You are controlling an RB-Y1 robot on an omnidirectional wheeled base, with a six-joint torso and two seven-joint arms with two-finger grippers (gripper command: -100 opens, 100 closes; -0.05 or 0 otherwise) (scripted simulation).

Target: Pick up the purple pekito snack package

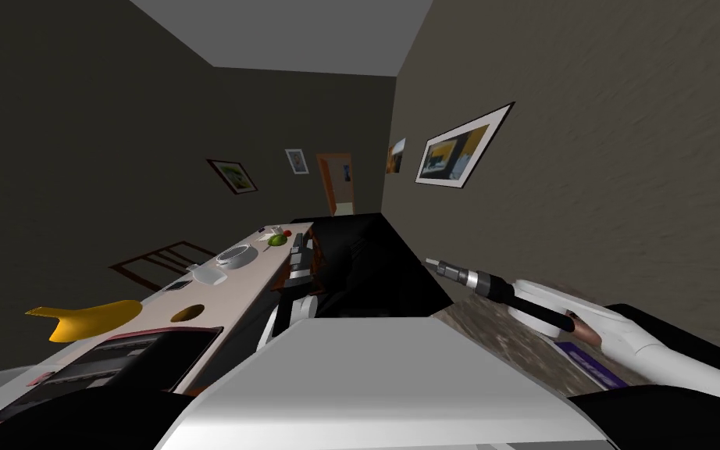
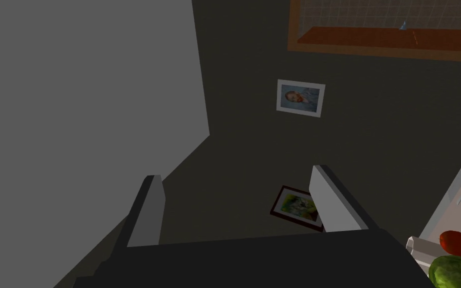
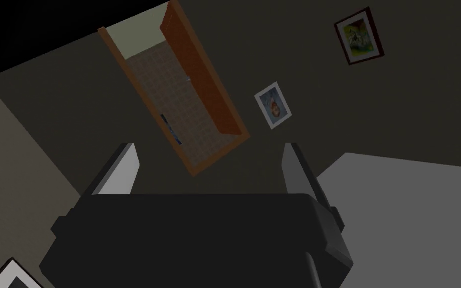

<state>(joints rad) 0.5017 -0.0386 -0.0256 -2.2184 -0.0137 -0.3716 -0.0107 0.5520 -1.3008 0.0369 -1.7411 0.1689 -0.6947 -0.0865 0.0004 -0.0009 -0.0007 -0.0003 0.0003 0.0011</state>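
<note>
The purple snack package lies flat on a mottled brown countertop at my right, close by my chest. My white right arm with its dark and silver gripper reaches over the countertop by the package. My left forearm is raised in front of my chest, well left of the package. My left gripper is open and holds nothing; a red fruit and a green one sit beside it on a table's end. Open too, my right gripper is bare.
A long pale table runs along my left with a bowl, a yellow object, a green fruit and a dark tray. A chair stands beyond it. A black area lies between table and counter.
</note>
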